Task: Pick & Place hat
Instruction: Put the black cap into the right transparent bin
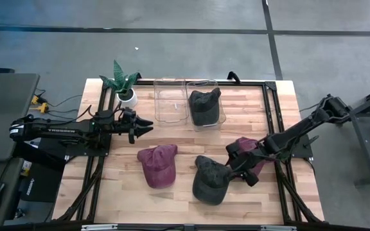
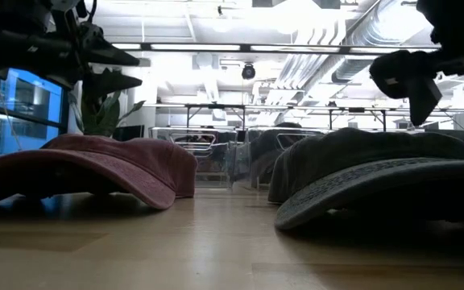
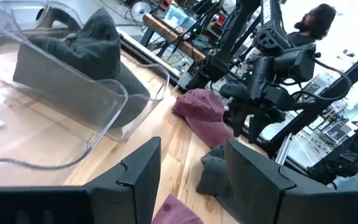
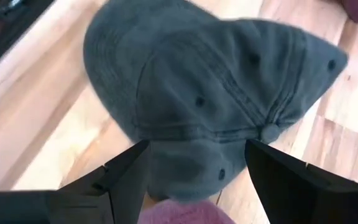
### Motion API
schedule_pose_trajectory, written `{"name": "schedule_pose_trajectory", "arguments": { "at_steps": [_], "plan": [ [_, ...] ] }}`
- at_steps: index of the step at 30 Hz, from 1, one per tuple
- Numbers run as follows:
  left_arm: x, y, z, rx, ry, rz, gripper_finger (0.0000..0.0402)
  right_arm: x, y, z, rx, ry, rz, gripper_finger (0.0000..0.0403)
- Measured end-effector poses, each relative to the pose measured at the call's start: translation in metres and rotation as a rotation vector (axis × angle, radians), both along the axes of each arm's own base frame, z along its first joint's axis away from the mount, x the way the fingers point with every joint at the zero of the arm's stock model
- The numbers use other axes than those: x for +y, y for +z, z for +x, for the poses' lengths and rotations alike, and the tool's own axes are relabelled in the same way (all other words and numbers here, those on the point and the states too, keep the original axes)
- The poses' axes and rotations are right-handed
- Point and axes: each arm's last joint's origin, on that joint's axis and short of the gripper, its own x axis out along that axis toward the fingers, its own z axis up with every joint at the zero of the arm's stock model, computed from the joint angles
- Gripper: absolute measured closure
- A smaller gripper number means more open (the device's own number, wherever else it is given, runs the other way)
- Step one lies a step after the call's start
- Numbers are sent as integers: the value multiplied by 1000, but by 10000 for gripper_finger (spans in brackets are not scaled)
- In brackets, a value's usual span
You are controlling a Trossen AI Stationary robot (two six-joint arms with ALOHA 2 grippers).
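A dark grey cap (image 1: 209,181) (image 4: 216,93) lies on the wooden table, crown up. My right gripper (image 1: 238,165) (image 4: 197,162) hangs open just above its edge nearest the right side; the low view shows the right gripper (image 2: 413,84) clear of the cap (image 2: 377,173). One maroon cap (image 1: 158,165) (image 2: 95,165) rests at the table's middle. A second maroon cap (image 1: 246,146) (image 3: 204,112) lies beneath the right arm. My left gripper (image 1: 148,126) (image 3: 191,162) is open in the air, left of the bins.
Two clear bins stand at the far edge: an empty one (image 1: 170,101), and one (image 1: 218,115) holding another dark cap (image 1: 204,106) (image 3: 79,56). A potted plant (image 1: 122,83) stands at the far left. A person (image 3: 316,18) is beyond the table. Bare wood lies along the near edge.
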Motion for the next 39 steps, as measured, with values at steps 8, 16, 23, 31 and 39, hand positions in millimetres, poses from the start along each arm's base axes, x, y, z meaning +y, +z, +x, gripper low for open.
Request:
{"name": "schedule_pose_trajectory", "arguments": {
  "at_steps": [8,16,23,31,39],
  "plan": [
    [0,0,0,2,0,-1,229,-4,-13,-4,-10,3,-20,146],
    [0,0,0,2,0,-1,229,-10,-14,0,17,-103,53,146],
    [0,0,0,2,0,-1,229,-8,-19,2,36,-57,53,146],
    [0,-1,0,14,0,-2,229,-6,-23,16,-9,-100,115,146],
    [0,-6,0,57,0,-8,229,-20,-14,30,-16,-362,177,146]
  ]
}}
